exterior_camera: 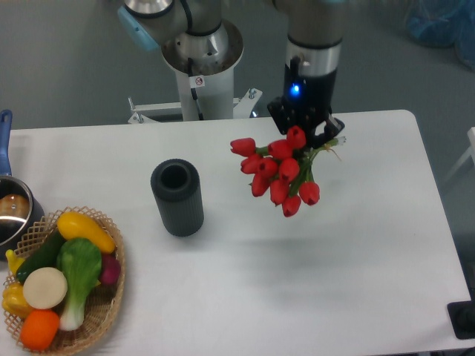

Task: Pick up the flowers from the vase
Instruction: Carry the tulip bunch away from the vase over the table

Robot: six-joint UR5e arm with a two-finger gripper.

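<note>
The flowers point(280, 172), a bunch of red tulip buds with green stems, hang in the air right of the vase, heads pointing down-left. My gripper point(310, 135) is shut on their stems at the upper right of the bunch, behind the buds; its fingertips are mostly hidden by the buds. The vase point(178, 196), dark grey and ribbed, stands upright on the white table point(297, 289) left of the flowers. Its round mouth is empty. The flowers cast a soft shadow on the table below them.
A wicker basket point(96, 315) of colourful vegetables sits at the front left corner. A metal pot point(11, 211) with a blue handle is at the left edge. The arm's base point(200, 67) stands behind the table.
</note>
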